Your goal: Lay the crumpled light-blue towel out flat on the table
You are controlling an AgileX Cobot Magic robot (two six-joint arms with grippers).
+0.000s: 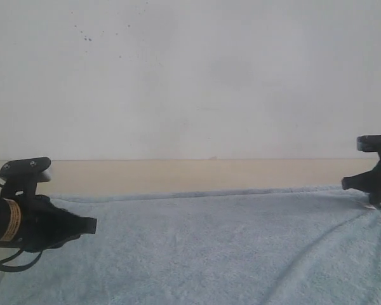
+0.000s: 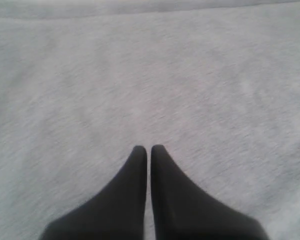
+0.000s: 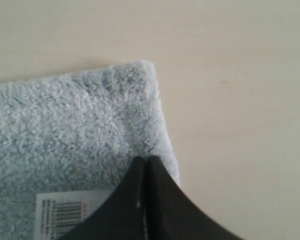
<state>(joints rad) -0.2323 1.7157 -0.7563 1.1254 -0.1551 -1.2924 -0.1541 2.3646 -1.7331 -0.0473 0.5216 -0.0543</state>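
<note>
The light-blue towel lies spread over the near part of the beige table, with a long shallow crease on its right side. My left gripper is shut over the towel's left part; its fingertips are almost touching with only terry cloth behind them. My right gripper is shut at the towel's far right corner. Its tips rest at the hemmed edge of that corner, and I see no cloth between them. The white barcode tag lies beside them.
A white speckled wall rises behind the table. A strip of bare tabletop runs between the towel's far edge and the wall. Bare table also shows beyond the towel's corner.
</note>
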